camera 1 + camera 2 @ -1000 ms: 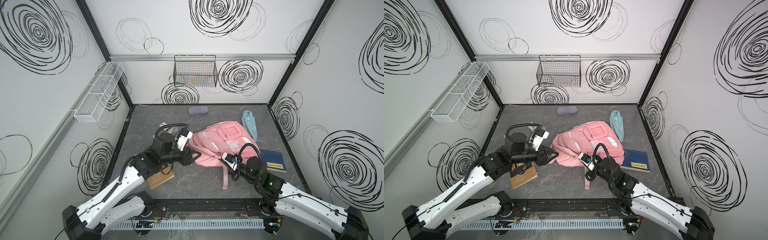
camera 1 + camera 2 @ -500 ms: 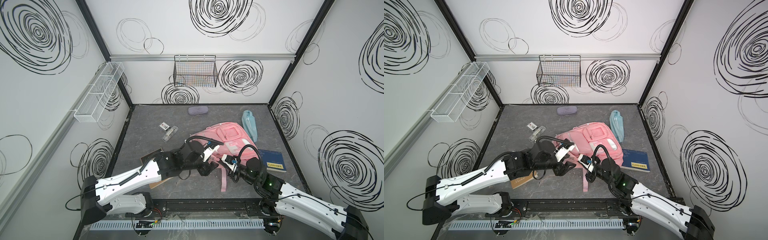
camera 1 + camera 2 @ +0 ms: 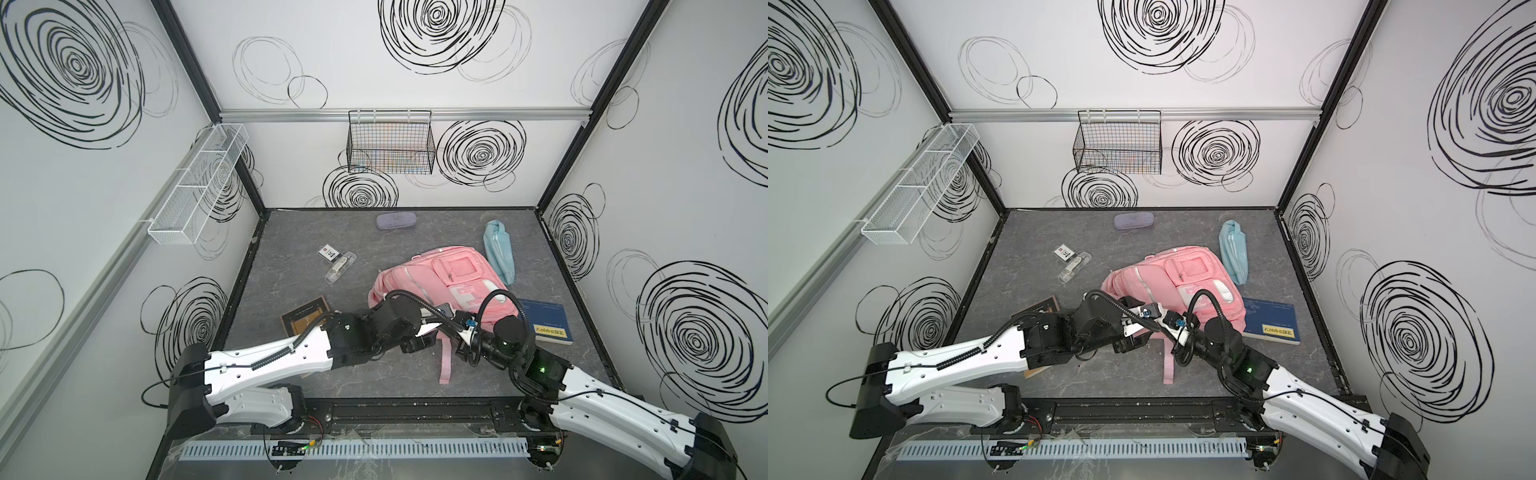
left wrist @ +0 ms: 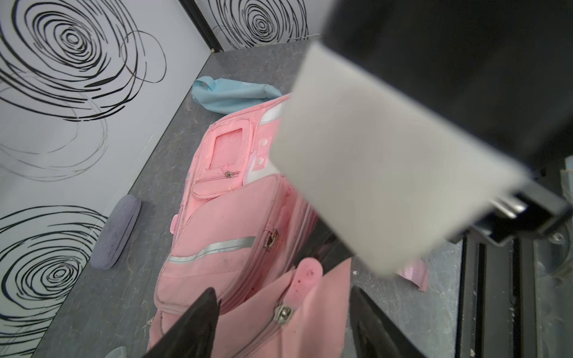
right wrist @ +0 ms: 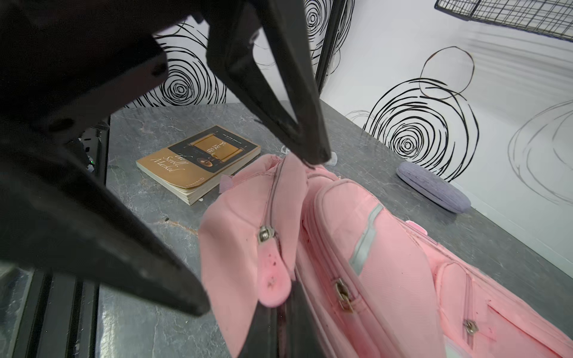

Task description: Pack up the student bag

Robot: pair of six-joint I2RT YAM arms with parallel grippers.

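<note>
A: Where is the student bag (image 3: 419, 282) shown?
B: It is seen lying on the grey table (image 3: 291, 270), right of centre, with a light-blue pouch (image 3: 498, 253) just beside it.
A: How are the grippers set?
B: The left gripper (image 4: 283, 294) is held apart astride the bag's raised flap (image 5: 245, 223); the right gripper (image 5: 279, 328) is closed on the pink zip pull

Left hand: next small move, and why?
Probably close the left hand on the flap of the student bag. Its jaws stand open astride that flap, with the zip pull between them, and the right hand is shut on that pull. A second grip should steady the flap while the right hand pulls the zip.
</note>
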